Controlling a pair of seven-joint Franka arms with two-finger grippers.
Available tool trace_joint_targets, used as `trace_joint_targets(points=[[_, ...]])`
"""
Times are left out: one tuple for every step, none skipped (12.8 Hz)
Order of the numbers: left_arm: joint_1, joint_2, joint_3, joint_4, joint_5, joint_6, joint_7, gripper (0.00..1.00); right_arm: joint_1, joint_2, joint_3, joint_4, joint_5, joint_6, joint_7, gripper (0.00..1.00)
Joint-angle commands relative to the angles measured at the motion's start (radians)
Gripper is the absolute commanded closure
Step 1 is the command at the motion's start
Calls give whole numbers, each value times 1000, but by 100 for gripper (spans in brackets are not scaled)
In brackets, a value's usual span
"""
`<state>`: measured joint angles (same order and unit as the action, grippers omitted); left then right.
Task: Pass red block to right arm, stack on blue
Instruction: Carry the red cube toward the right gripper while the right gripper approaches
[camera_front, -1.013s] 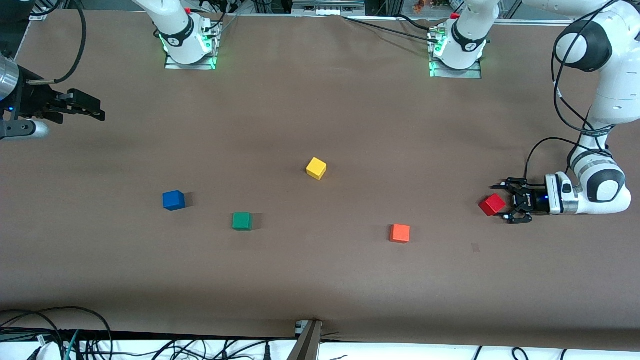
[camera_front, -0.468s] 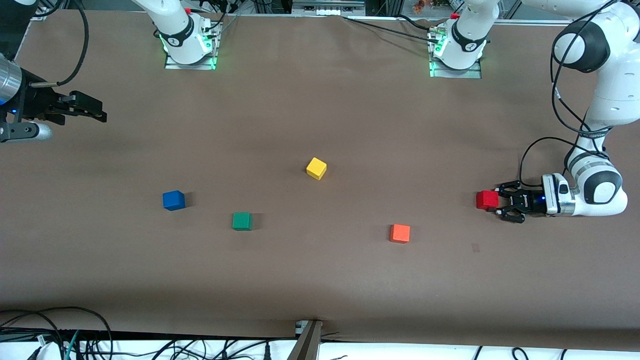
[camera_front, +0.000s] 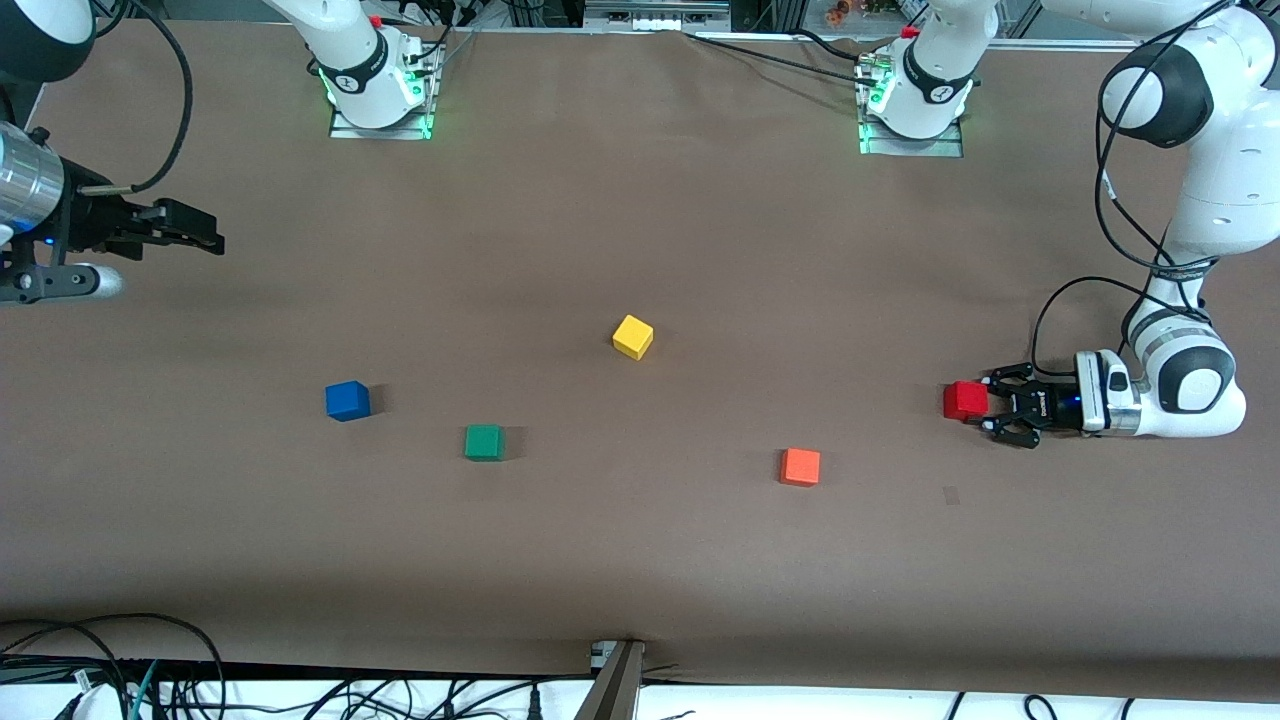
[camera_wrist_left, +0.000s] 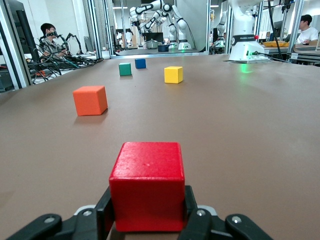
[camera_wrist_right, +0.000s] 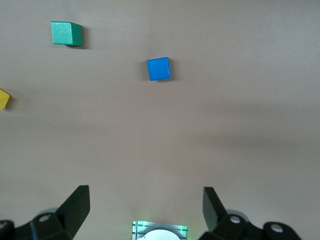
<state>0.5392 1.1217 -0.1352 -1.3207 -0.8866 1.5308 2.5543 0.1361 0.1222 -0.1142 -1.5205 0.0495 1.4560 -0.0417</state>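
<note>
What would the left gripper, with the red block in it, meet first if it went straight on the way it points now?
Probably nothing: the left gripper, shut on the red block, points across bare table. The orange block lies off that line, though depth is unclear.

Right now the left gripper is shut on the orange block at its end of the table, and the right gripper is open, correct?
Not quite: the left gripper is shut on the red block, as the left wrist view shows. The orange block sits untouched. The right gripper is open.

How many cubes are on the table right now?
5: red block in the left tool; orange cube nearest the camera; yellow cube mid-table; green cube and blue toward the right arm's end.
</note>
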Motion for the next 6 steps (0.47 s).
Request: trace_joint_targets(points=[[-12,-16,-33,24,-21,-50,-45,100,5,17,-1,20,1,-6,-3,0],[-15,-16,-70,43,-18,-60,-93,100,5,19,-1,20,1,-8,-3,0],[-16,-16,-117,46,-20,-93,-152,100,5,24,-1,20,3,-9,-3,0],[-15,-20,-165,47,-26,-106,-214,100,5,24,-1,20,3,-9,-1,0],[-15,-35,-223,47,-26,-103,-282,100,5,24,-1,20,4,-11,-3,0],[-21,-57,-266,41,-34,-95,-348,100,5,24,-1,20,4,-11,-1,0]])
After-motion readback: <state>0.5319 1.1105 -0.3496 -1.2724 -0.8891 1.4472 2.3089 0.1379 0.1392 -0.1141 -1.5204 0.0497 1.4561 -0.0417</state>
